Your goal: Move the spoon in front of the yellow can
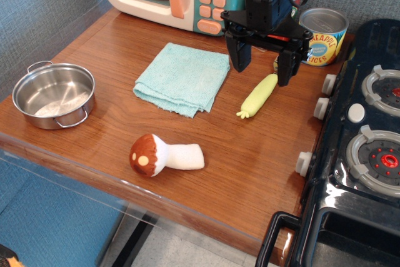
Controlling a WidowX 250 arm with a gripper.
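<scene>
the spoon [259, 95] lies flat on the brown surface [250, 154], its frilly tip pointing to 7 o'clock. the yellow can [321, 36] stands near it, at 1 o'clock. the gripper [265, 65] hangs just above the spoon's far end, its fingers [239, 56] spread wide and holding nothing. a blue cloth [182, 78] sits at 9 o'clock.

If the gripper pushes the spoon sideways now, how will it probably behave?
The spoon lies flat on the table, and its thick rounded handle suggests it may roll rather than slide. It looks rigid, probably light plastic, so a small push would likely move it. The open gripper hangs above it.
</scene>
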